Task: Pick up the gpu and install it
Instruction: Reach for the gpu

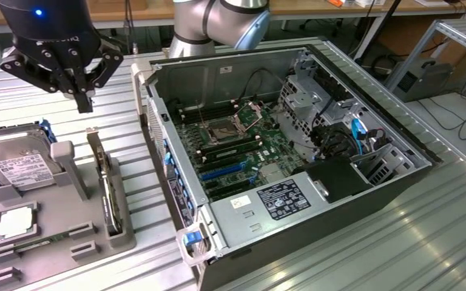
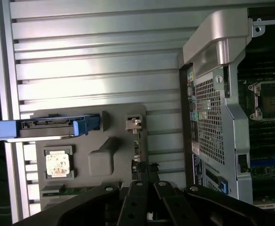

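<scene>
Exterior view: the gripper (image 1: 84, 102) hangs with its fingertips drawn together on nothing, above and apart from the far end of the gpu (image 1: 104, 176). The card stands on edge in the grey holder (image 1: 71, 233), and its long axis runs from under the claw toward the camera.

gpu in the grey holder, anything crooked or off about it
Nothing stands out. The gpu stands on its edge in its slot of the grey holder, not tipped over. The gripper hangs above one end, apart from it.
</scene>
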